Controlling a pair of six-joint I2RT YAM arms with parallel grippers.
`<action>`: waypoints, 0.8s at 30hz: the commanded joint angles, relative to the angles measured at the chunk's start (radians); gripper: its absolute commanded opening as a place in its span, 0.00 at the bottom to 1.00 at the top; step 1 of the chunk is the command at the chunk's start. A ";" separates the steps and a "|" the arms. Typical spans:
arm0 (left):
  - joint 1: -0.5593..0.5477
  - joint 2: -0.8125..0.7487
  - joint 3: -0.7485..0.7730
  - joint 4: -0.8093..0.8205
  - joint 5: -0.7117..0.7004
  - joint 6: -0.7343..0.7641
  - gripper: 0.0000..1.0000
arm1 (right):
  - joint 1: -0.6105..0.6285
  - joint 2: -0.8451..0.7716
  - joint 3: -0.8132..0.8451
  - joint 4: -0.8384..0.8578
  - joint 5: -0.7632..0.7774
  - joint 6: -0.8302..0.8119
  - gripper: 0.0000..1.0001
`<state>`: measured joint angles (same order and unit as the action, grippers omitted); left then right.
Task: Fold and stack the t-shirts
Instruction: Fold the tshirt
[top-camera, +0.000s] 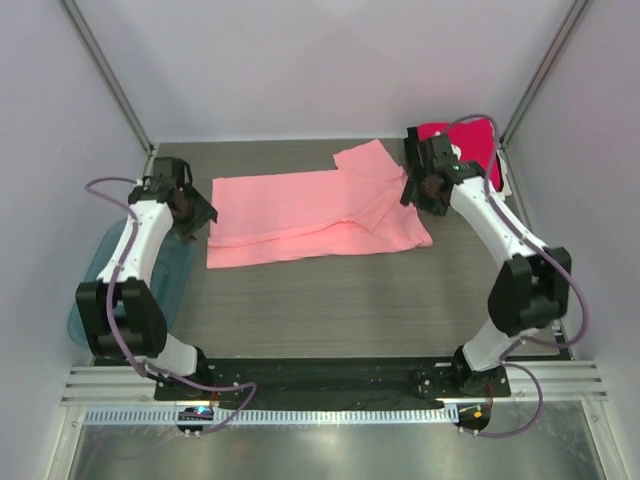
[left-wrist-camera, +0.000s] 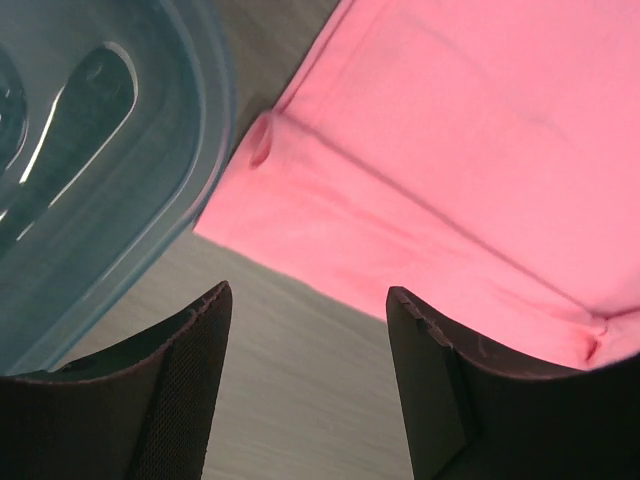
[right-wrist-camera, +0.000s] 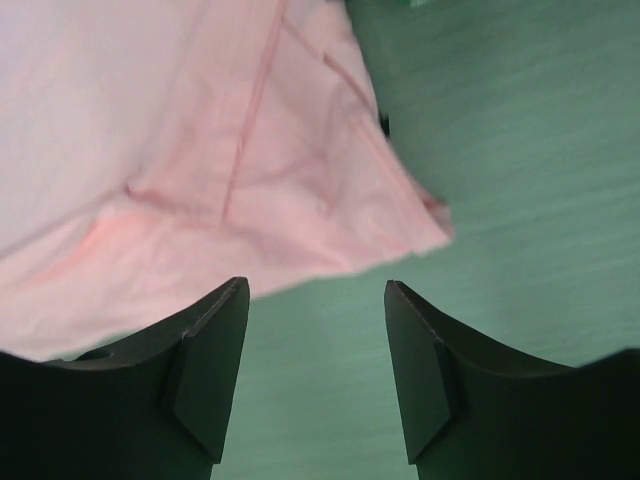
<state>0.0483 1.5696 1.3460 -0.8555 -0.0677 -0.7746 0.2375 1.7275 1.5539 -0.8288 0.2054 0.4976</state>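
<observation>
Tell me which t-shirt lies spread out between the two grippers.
The light salmon-pink cloth t-shirt, laid out wide; the bright magenta-red one is a compact pile in the far right corner.

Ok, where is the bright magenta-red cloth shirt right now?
In the top view, the bright magenta-red cloth shirt lies at the far right corner of the grey table, just behind the right gripper and right of the spread salmon-pink t-shirt.
</observation>
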 joint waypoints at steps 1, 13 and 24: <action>-0.004 -0.109 -0.172 0.068 0.037 -0.023 0.64 | -0.024 -0.152 -0.228 0.167 -0.125 0.009 0.62; -0.010 -0.154 -0.472 0.279 0.048 -0.055 0.63 | -0.152 -0.102 -0.431 0.292 -0.268 -0.007 0.62; -0.011 -0.025 -0.487 0.398 -0.024 -0.084 0.63 | -0.182 0.035 -0.411 0.346 -0.241 -0.016 0.63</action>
<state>0.0391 1.5162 0.8650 -0.5167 -0.0494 -0.8379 0.0643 1.7485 1.1145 -0.5255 -0.0441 0.4980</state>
